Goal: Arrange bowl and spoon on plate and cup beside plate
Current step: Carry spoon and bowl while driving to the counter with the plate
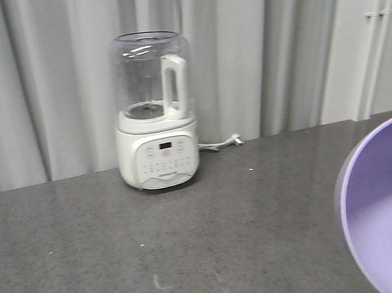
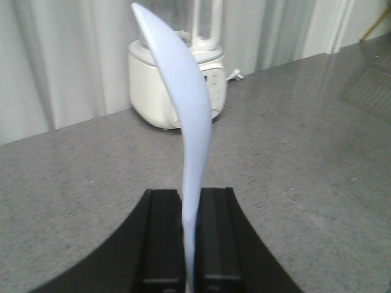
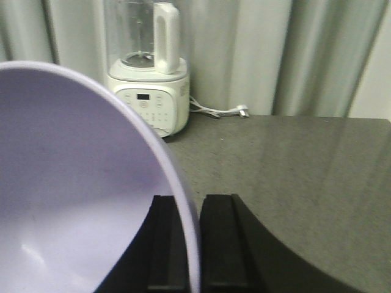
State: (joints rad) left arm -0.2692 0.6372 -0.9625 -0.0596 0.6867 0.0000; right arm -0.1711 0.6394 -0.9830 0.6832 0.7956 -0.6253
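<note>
Left claw [image 2: 190, 204] pinches spoon [image 2: 181, 91] upright; right claw [image 3: 190, 207] pinches bowl [image 3: 73, 183] rim.

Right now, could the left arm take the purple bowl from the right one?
Probably not. The left gripper is shut on the spoon, so it has no free jaws, and the bowl is clamped by its rim in the right gripper.

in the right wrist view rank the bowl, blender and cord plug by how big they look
1. bowl, though nearness to the camera inflates it
2. blender, farther off, so true order with the bowl is unsure
3. cord plug
</note>
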